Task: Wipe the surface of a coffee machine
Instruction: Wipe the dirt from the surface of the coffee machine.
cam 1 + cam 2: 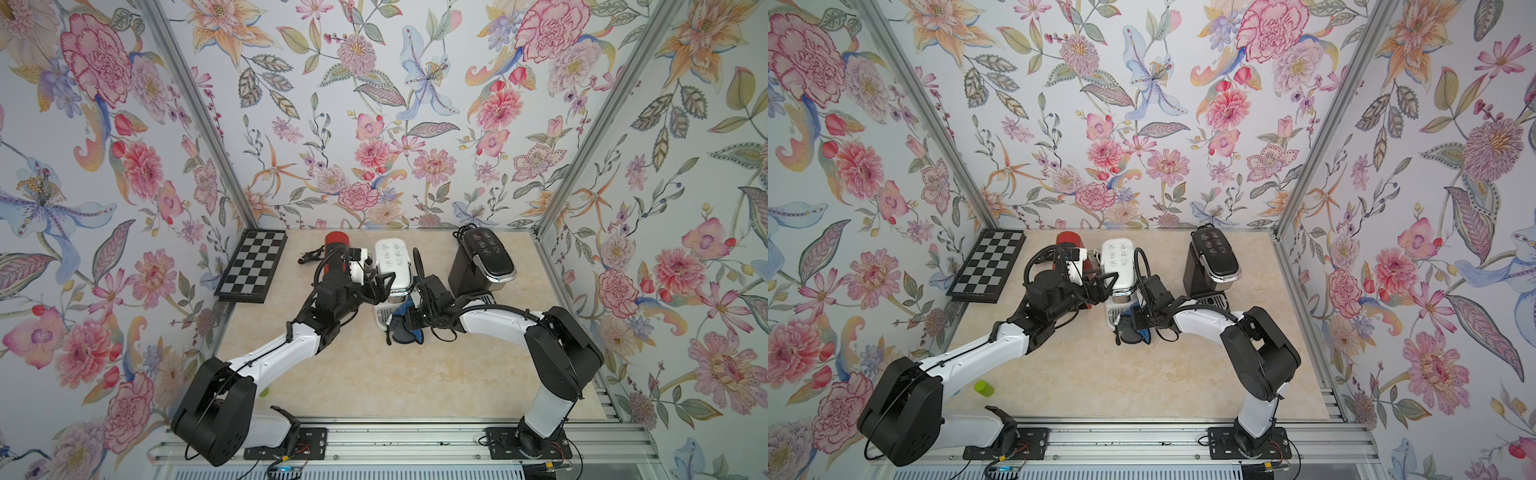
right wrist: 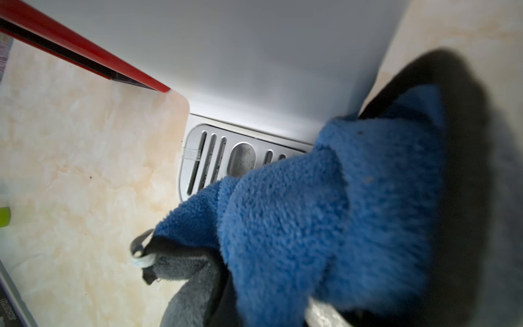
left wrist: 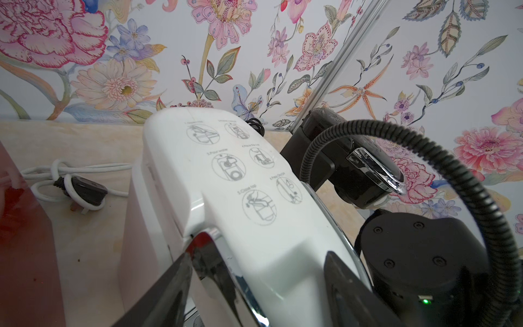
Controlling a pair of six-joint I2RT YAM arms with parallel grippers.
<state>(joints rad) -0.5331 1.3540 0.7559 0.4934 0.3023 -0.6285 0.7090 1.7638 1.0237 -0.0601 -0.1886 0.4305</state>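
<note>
My left claw [image 3: 257,271] is open wide across white coffee machine [image 3: 232,175]: likely light, slick, tippy. My right claw [image 1: 411,320] pinches limp blue cloth [image 2: 297,220] at its 3 o'clock.

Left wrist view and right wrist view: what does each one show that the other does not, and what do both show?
Only the left wrist view: the printed instruction drawings, a knotted white cord, the black coffee machine. Only the right wrist view: the blue cloth partly hiding the drip tray, a green object. Both: the white coffee machine, the red machine, the table.
</note>
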